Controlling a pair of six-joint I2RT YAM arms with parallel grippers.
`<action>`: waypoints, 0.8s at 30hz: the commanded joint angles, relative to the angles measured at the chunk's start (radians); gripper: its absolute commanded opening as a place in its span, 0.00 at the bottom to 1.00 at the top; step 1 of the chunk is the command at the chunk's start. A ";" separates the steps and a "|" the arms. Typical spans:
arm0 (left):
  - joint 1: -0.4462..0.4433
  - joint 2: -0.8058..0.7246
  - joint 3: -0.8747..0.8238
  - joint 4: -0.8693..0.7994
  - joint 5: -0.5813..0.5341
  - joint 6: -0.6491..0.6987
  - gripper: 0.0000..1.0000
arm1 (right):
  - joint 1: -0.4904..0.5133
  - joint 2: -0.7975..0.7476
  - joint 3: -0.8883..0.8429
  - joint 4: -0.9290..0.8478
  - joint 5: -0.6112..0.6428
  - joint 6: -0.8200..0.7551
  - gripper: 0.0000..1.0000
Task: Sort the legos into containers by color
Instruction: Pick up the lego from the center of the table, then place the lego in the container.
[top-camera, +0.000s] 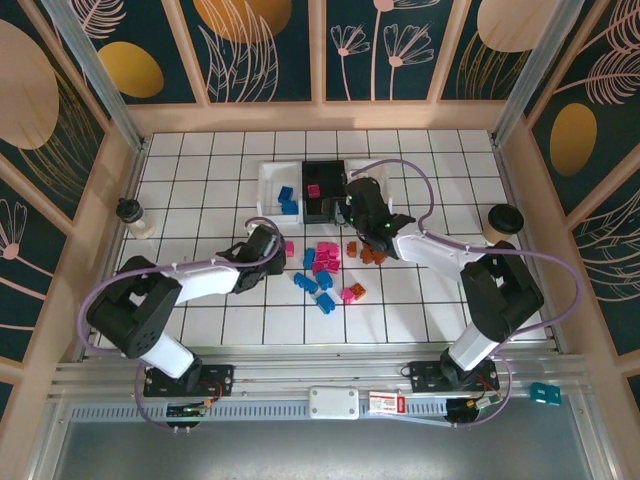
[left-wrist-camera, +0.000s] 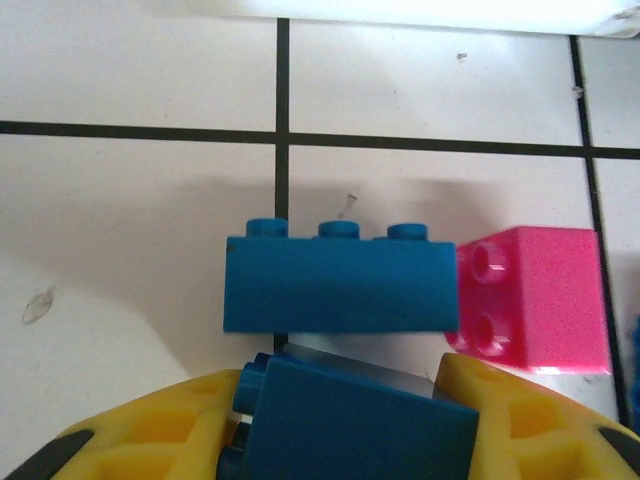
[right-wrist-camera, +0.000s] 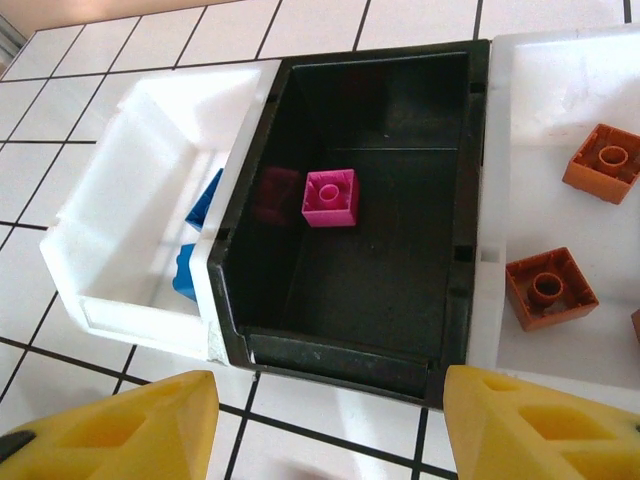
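My left gripper (left-wrist-camera: 345, 405) is shut on a blue lego (left-wrist-camera: 360, 420) low over the tiles, left of the loose pile (top-camera: 325, 262). Just beyond it lie a long blue lego (left-wrist-camera: 340, 290) and a pink lego (left-wrist-camera: 530, 300). My right gripper (right-wrist-camera: 330, 425) hangs open and empty in front of the black container (right-wrist-camera: 340, 350), which holds one pink lego (right-wrist-camera: 330, 197). The white container on its left (right-wrist-camera: 120, 170) holds blue legos (right-wrist-camera: 205, 200). Orange-brown legos (right-wrist-camera: 548, 288) lie in the white one on its right (right-wrist-camera: 570, 90).
Blue, pink and orange-brown bricks are scattered mid-table (top-camera: 326, 302). A lidded cup (top-camera: 135, 215) stands at the left edge and another (top-camera: 502, 220) at the right. Wooden walls ring the tiled table.
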 joint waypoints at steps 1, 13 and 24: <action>-0.011 -0.137 -0.028 -0.039 0.041 -0.031 0.33 | -0.008 -0.059 -0.031 0.036 0.018 0.018 0.62; 0.081 0.004 0.364 -0.063 0.032 -0.008 0.33 | 0.001 -0.157 -0.192 0.056 -0.013 0.071 0.62; 0.169 0.386 0.709 -0.115 0.039 0.001 0.39 | 0.013 -0.290 -0.336 0.029 -0.047 0.103 0.62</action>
